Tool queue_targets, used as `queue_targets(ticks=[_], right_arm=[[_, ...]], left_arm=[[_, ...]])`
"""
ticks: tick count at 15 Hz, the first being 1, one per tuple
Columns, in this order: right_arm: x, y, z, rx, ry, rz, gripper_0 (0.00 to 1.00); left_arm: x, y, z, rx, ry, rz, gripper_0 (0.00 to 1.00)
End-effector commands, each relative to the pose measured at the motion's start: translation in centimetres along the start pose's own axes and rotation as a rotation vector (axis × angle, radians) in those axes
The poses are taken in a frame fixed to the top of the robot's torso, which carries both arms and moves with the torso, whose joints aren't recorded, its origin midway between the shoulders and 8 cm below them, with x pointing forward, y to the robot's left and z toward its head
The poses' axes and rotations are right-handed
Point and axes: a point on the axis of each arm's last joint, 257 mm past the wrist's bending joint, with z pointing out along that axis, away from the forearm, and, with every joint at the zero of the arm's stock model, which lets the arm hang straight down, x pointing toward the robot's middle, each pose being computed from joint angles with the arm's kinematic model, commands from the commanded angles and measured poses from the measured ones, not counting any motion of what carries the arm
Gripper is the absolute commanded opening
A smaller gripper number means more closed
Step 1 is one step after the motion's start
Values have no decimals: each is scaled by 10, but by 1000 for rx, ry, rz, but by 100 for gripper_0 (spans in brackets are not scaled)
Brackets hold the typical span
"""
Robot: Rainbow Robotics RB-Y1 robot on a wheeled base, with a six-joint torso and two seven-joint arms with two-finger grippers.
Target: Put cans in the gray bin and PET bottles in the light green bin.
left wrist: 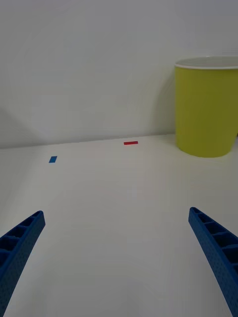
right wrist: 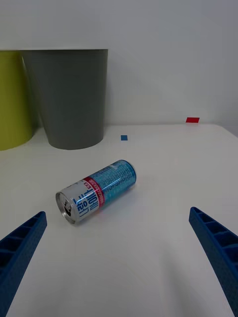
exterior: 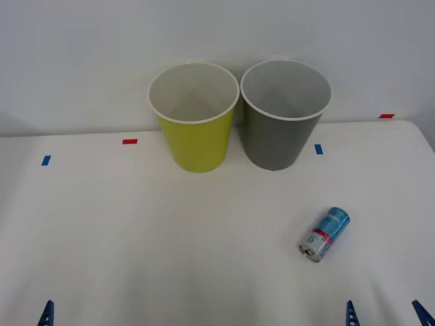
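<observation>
A light-blue can with a white and red band lies on its side on the white table, right of centre, its silver top toward me. In the right wrist view the can lies just ahead of my open right gripper, between the lines of its two fingers and apart from them. The gray bin stands upright at the back, touching or nearly touching the light green bin on its left. My left gripper is open at the near left, holding nothing. PET bottles are out of view.
Small tape marks dot the table: red and blue at the left, blue and red at the right. A white wall rises right behind the bins. The table's right edge runs well to the right of the can.
</observation>
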Motion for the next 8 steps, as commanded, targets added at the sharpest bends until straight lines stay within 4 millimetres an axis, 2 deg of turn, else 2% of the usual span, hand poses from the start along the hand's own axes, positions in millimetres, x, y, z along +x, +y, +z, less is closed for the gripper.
queue_targets(ticks=[1, 8], right_arm=[[0, 0, 0, 0, 0, 0, 100], [0, 0, 0, 0, 0, 0, 100]], left_arm=[[0, 0, 0, 0, 0, 0, 100], [0, 0, 0, 0, 0, 0, 100]])
